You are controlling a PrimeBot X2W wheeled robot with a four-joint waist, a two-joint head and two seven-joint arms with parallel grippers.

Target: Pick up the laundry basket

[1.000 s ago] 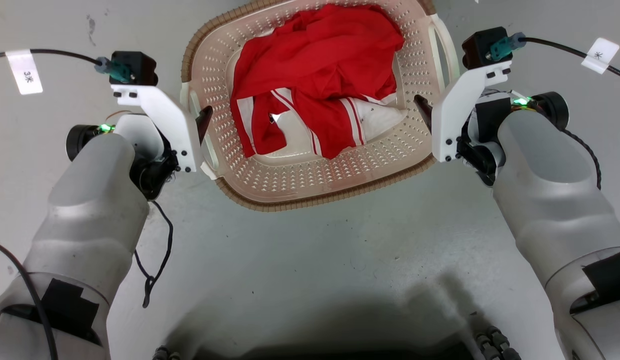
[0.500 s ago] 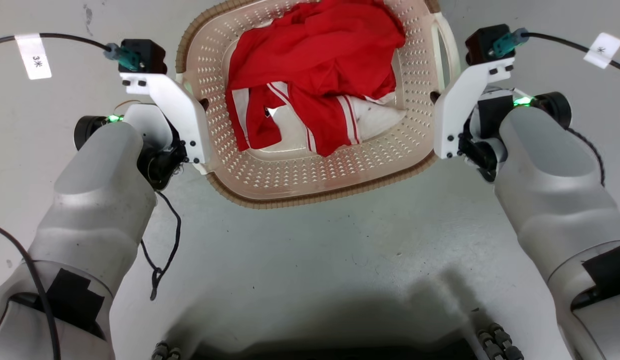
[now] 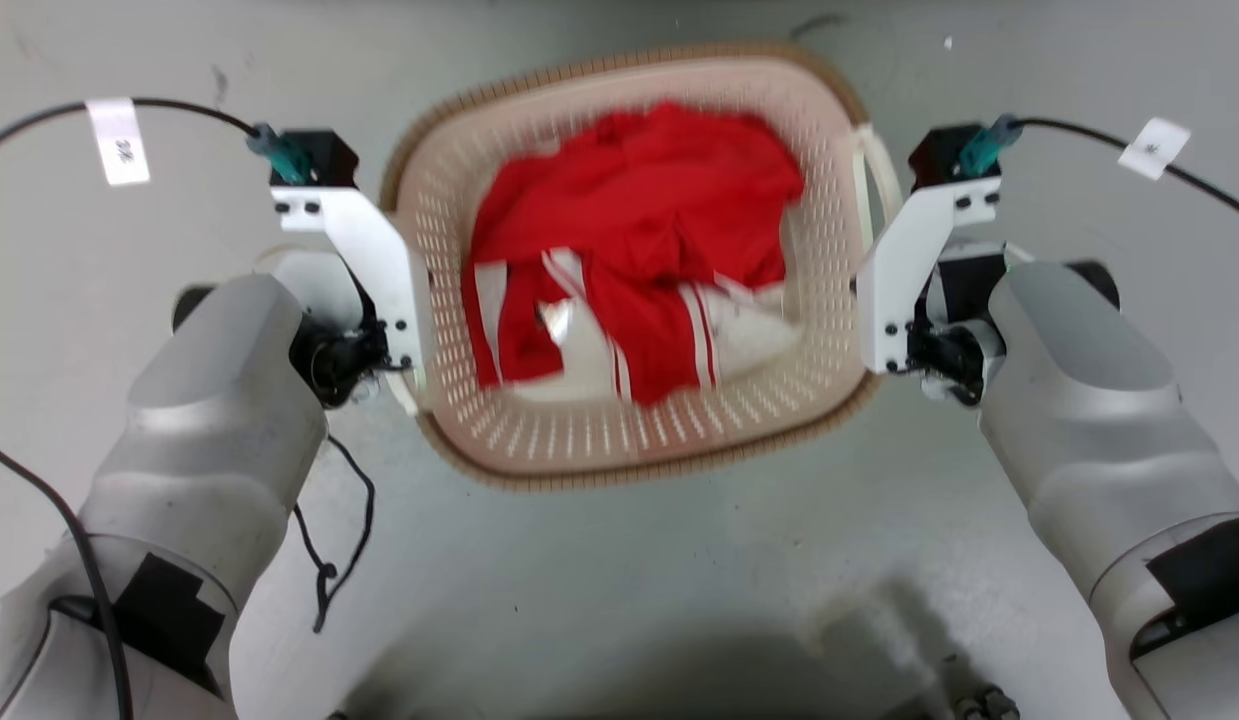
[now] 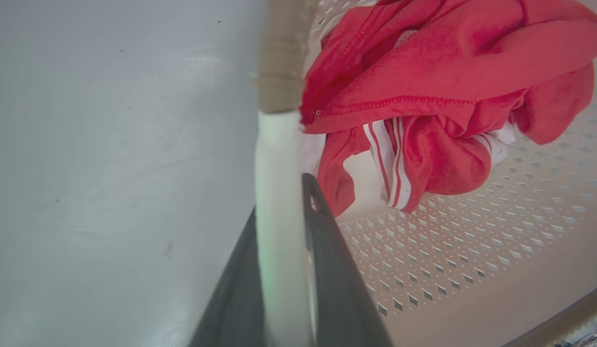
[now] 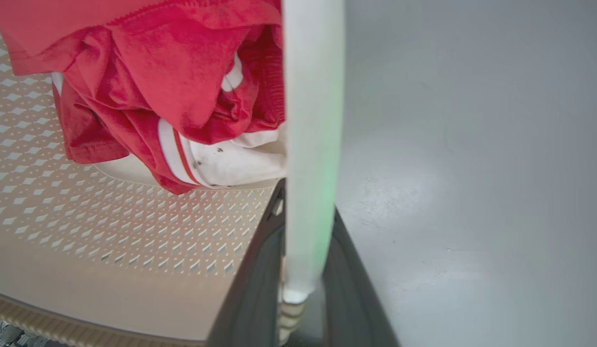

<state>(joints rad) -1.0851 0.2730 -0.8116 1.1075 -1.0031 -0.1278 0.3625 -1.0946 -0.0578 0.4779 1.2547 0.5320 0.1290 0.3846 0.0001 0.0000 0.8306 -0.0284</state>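
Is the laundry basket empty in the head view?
No, red clothing with white stripes lies inside the laundry basket.

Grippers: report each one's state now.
Left gripper: closed on the basket by its left handle.
Right gripper: closed on the right handle.
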